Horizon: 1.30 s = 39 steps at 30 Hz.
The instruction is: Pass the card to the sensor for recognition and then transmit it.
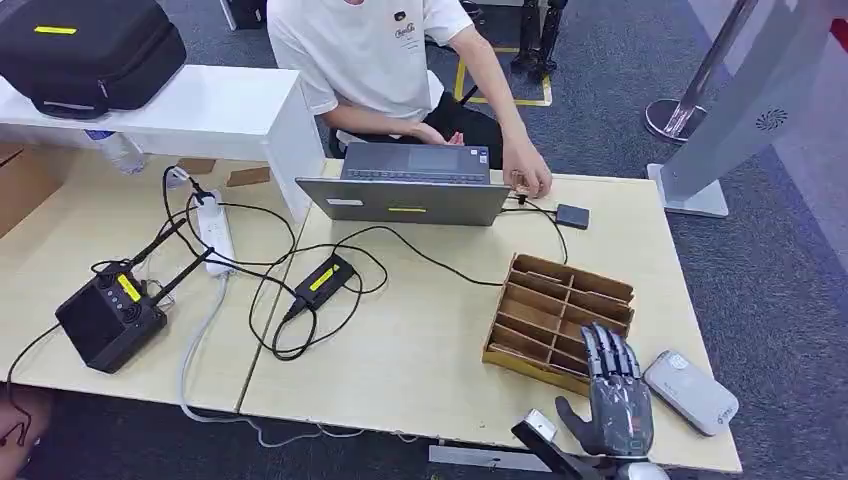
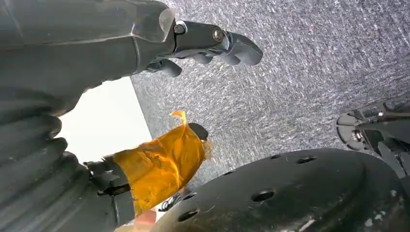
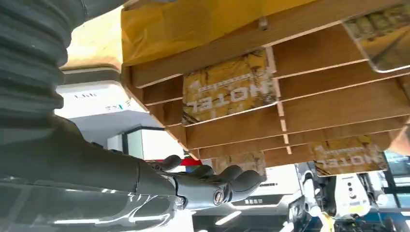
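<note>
A wooden slotted rack (image 1: 560, 318) stands on the table's right part. In the right wrist view its slots (image 3: 309, 113) hold yellow cards printed HOTEL (image 3: 229, 89), with another card (image 3: 348, 154) further along. My right hand (image 1: 615, 395) reaches up from the table's near edge, its straight, spread fingers (image 3: 212, 186) lying over the rack's near rim and holding nothing. A white sensor box (image 1: 690, 392) lies on the table just right of that hand. My left hand (image 2: 212, 43) hangs over grey carpet with nothing in it, its thumb (image 2: 164, 164) wrapped in orange tape.
A person sits at the far side with a hand by a grey laptop (image 1: 410, 185). A power strip (image 1: 215, 230), black cables, a black adapter (image 1: 322, 280) and a black box with antennas (image 1: 108, 318) cover the table's left half. A small dark device (image 1: 572, 215) lies behind the rack.
</note>
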Tool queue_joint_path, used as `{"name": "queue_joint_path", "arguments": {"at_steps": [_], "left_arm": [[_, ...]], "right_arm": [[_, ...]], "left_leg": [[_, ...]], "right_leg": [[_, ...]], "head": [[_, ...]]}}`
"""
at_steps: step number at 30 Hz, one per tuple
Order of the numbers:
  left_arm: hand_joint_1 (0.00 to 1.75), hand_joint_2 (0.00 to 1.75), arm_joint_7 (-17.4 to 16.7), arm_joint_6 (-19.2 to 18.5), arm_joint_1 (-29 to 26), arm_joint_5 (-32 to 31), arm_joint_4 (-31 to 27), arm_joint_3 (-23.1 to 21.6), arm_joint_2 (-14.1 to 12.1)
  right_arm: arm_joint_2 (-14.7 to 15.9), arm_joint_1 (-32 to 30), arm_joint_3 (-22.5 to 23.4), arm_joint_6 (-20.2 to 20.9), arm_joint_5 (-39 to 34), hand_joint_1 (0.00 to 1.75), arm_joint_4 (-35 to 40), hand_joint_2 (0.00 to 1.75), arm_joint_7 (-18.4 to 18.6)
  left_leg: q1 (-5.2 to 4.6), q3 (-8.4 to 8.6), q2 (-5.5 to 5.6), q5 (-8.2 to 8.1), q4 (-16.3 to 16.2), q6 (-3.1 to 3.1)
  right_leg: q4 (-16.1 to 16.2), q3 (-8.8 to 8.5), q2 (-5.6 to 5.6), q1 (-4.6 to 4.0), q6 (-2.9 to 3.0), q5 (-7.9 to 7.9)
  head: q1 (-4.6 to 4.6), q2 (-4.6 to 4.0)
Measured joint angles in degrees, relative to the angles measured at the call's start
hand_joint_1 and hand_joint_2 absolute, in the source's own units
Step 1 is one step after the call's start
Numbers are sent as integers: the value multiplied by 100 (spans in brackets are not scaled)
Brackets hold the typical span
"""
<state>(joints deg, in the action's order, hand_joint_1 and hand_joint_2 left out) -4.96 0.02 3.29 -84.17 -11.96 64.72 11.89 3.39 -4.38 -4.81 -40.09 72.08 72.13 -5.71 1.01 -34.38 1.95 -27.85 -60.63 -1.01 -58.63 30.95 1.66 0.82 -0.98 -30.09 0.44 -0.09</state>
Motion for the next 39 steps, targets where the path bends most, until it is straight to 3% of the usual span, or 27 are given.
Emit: {"name": "queue_joint_path", "arguments": {"at_steps": [39], "left_arm": [[0,175,-35,15,0,13,0,0,0]], "right_arm": [[-59,-34,326,-2,-22,0,72,175,-323]], "left_leg": [[0,0,0,0,0,0]], "right_leg": [[0,1,0,0,0,0]], "head": [[0,0]]}}
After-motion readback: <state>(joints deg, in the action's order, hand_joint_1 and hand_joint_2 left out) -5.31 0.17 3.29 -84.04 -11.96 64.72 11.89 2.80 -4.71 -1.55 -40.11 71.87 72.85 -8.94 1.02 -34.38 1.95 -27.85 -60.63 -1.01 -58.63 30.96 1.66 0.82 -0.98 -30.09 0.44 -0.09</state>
